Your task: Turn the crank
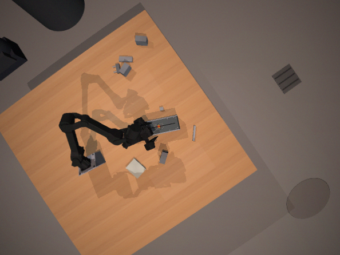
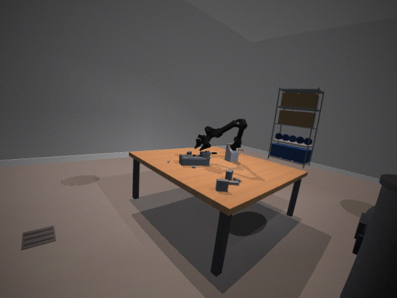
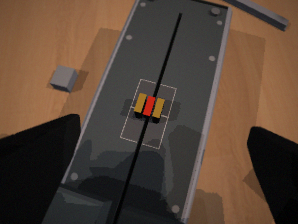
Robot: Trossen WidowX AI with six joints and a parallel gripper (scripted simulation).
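The grey machine (image 1: 172, 128) (image 2: 194, 161) (image 3: 192, 60) is a long box with a dark slot along its top. Its red pointer (image 3: 149, 106) stands between the left brass mark (image 3: 140, 103) and the right brass mark (image 3: 158, 107), inside a thin white outline. The three look about level; an exact match cannot be told. A black crank handle (image 2: 214, 153) shows small at the machine's end nearer the arm's base; the arm hides it in the top view, and it is outside the wrist view. My gripper (image 1: 153, 130) (image 2: 198, 149) (image 3: 165, 129) is open and empty above the machine.
A small grey cube (image 1: 161, 108) (image 3: 63, 78) lies beside the machine. A thin bar (image 1: 194, 132) (image 3: 260, 13) lies beyond its far end. A grey block (image 1: 163, 157) and a pale block (image 1: 135, 168) lie on its other side. Several grey pieces stand farther off.
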